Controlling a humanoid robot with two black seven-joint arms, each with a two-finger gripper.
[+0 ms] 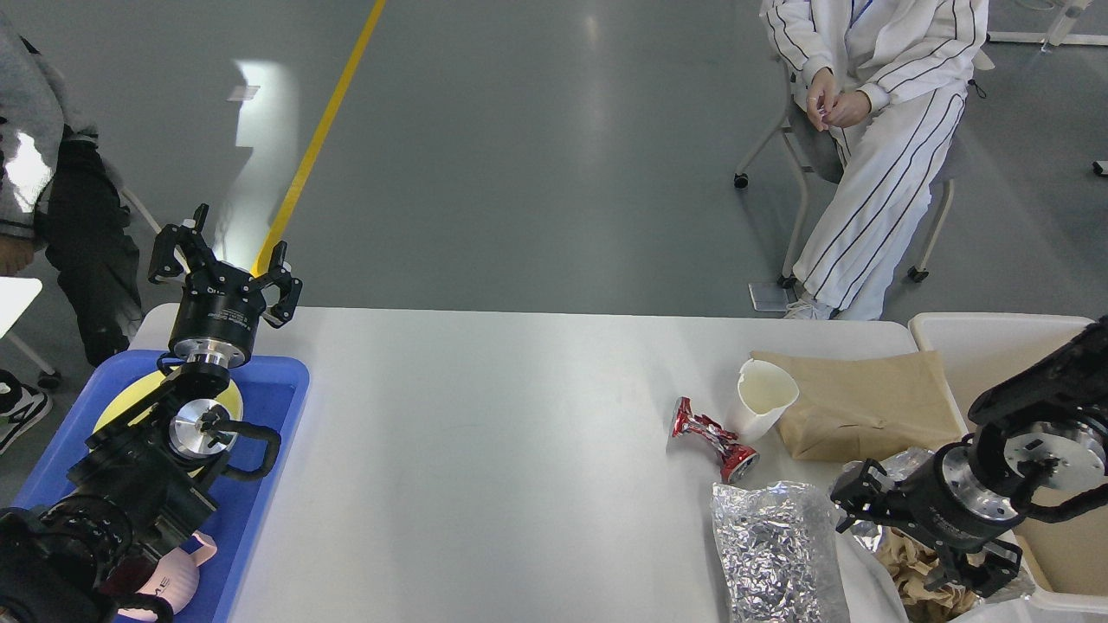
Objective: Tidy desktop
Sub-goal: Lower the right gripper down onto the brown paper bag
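Matte smooth white desktop [485, 450]; crinkled shiny foil bag [775, 554], crushed glossy metal can [711, 433], matte brown paper bag [857, 405], blue plastic tray [268, 407].
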